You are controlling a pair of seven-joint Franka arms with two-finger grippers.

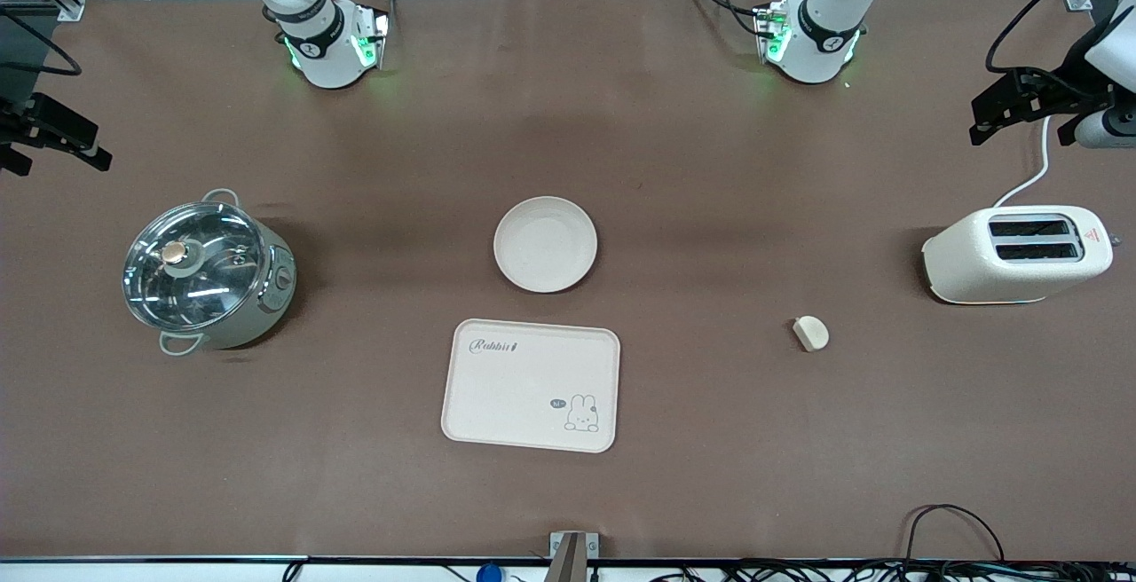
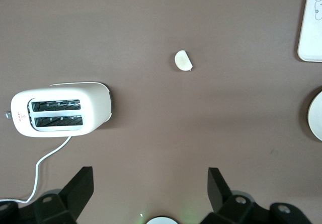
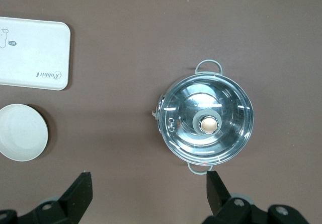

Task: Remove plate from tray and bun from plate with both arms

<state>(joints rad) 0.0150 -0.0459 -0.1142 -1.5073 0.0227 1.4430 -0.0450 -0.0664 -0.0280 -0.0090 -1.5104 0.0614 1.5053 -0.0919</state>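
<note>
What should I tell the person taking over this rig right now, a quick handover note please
Left end effector: open, empty, up over the toaster end of the table, waiting.
Right end effector: open, empty, up over the pot end.
Plate: on the bare table, empty, farther from the front camera than the tray, not touching it.
Tray: empty.
Bun: on the table by itself, between tray and toaster.
Done: plate is off the tray, bun is off the plate.
Left: nothing visible for this task.

The right gripper (image 3: 148, 196) (fingers spread) hangs over bare table near the lidded pot (image 3: 207, 117), plate (image 3: 22, 132) and apparently empty tray (image 3: 33, 54).
</note>
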